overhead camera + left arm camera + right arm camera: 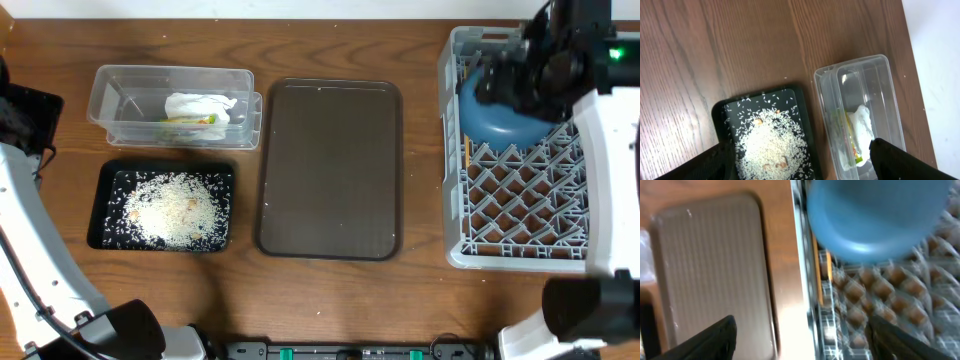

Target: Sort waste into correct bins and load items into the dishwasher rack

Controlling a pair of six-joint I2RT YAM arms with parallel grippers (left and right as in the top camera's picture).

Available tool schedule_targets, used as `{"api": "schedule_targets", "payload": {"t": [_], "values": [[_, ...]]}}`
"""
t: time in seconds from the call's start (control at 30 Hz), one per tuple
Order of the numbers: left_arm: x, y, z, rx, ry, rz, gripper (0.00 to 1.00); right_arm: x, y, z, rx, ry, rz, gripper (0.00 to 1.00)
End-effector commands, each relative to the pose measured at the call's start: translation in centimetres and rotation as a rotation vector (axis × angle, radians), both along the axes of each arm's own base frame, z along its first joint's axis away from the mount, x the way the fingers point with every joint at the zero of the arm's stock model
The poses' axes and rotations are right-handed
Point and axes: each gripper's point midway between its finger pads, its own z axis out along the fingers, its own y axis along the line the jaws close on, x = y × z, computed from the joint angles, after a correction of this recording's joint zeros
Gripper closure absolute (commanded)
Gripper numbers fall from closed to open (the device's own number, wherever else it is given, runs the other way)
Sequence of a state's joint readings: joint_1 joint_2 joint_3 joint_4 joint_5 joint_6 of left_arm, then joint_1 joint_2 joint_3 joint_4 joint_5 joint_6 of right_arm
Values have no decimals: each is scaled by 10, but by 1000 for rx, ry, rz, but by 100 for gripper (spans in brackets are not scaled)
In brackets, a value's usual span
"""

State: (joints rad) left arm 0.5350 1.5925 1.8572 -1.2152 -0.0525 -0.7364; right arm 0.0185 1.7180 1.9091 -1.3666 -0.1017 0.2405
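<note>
A large dark blue bowl (pixel 500 110) sits, apparently mouth-down, in the far left corner of the large square grey plastic dishwasher rack (pixel 520 210), on the right side of the wooden table (pixel 420 300). The right gripper (pixel 801 322) hovers above the bowl. Its fingers (pixel 710 340) are spread wide with nothing between them, so the bowl looks released.

A thin wood-coloured strip (pixel 816 270) lies along the rack's left wall beside the bowl. It may be the chopsticks, though the blur leaves that open. The rest of the lattice in view stands unfilled.

Left of the rack, the large dark brown serving tray (pixel 330 170) carries nothing. Beyond it, the clear rectangular plastic container (pixel 115 85) holds the crumpled white paper napkin (pixel 203 104) and the small green-yellow wrapper (pixel 190 120). The shallow black rectangular tray (pixel 108 175) just in front of it holds the heap of loose white rice grains (pixel 170 208). The left gripper (pixel 801 145) hangs to the left of these two bins with its jaws apart, gripping nothing.

By the look of the table, the waste sorting is done and the big bowl is loaded. The small light blue bowl, the cup and the small white piece appear in no view. Whether they sit under the right arm in the rack cannot be told, so loading may be nearly complete or may have pieces outstanding.
</note>
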Motion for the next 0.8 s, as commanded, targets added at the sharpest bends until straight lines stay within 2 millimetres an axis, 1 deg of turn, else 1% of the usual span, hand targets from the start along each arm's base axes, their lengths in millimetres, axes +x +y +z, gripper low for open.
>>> {"api": "schedule_targets", "payload": {"t": [0.0,0.07,0.2,0.23,0.27,0.3,0.37,0.43,0.5,0.6,0.67,0.77], "values": [[-2,3,-1,4,9,15,12,-27,3,17,-130,-8,16,22],[-2,3,-1,4,9,15,12,-41,12,16,-169,3,16,21],[-2,3,-1,4,9,15,11,-70,45,10,-204,-17,72,20],[-2,3,-1,4,9,15,12,-76,52,7,-219,-25,84,17],[-2,3,-1,4,9,15,12,-82,57,4,-231,-28,104,4],[-2,3,-1,4,9,15,12,-88,64,1,-238,-23,134,1],[-2,3,-1,4,9,15,12,-99,76,-5,-245,-5,190,1],[-2,3,-1,4,9,15,12,-106,84,-8,-252,10,224,1],[-2,3,-1,4,9,15,12,-108,91,-9,-250,12,248,1],[-2,3,-1,4,9,15,12,-127,100,-15,-209,86,296,1],[-2,3,-1,4,9,15,12,-133,99,-17,-207,112,307,1],[-2,3,-1,4,9,15,12,-134,98,-17,-215,119,317,1]]}}
